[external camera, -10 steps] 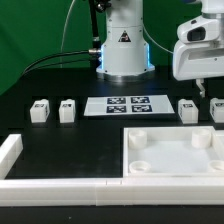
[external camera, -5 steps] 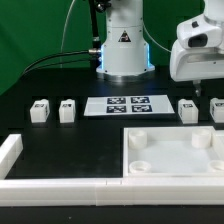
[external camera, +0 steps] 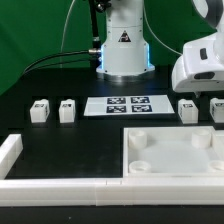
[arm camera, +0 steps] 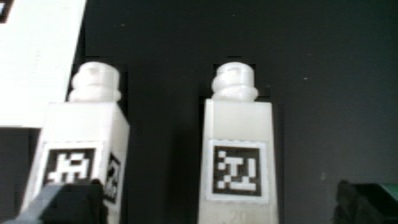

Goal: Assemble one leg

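The leg lies on the black worktop toward the exterior view's right, just beside a twin leg, their long axes parallel. The hand hovers above with its jaws open, and the leg lies below its fingertips.

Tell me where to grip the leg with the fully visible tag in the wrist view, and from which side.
Best grip the leg across its two long flat sides, mid-body near the tag, coming straight down from above. It lies flat, tag up; those sides are parallel, with a dark gap to the neighbouring leg for a finger. Avoid the rounded peg end. The gripper is open.
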Robot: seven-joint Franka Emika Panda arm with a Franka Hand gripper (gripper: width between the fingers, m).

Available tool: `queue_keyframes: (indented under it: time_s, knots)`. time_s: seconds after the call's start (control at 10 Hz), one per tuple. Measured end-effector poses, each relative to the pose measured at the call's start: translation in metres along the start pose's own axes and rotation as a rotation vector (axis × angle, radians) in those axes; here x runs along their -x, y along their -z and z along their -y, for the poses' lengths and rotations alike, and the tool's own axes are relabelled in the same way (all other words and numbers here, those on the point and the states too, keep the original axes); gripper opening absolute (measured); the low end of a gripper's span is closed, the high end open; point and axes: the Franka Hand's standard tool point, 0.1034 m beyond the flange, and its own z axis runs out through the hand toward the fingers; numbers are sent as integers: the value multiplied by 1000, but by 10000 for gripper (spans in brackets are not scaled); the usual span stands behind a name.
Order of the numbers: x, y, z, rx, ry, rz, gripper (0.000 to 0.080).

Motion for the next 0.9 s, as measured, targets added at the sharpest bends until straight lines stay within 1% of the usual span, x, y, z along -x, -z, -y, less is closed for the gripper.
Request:
queue_keyframes:
  time_s: [0.2,0.3,0.4,0.5,0.6,0.7,0.8,0.9]
  knots:
    - [-1,-11,10,6,-2,-15,648]
    - [-3,-16,12,10,3,-1,648]
    - [-6,-19,13,9,3,23,648]
    - [-11,-19,13,4,2,17,648]
    - [-9,-22,10,8,4,49,648]
    - [-3,-24,6,22,8,170,648]
    - [-18,-22,10,10,8,160,648]
    - [-17,-21,10,11,9,158,648]
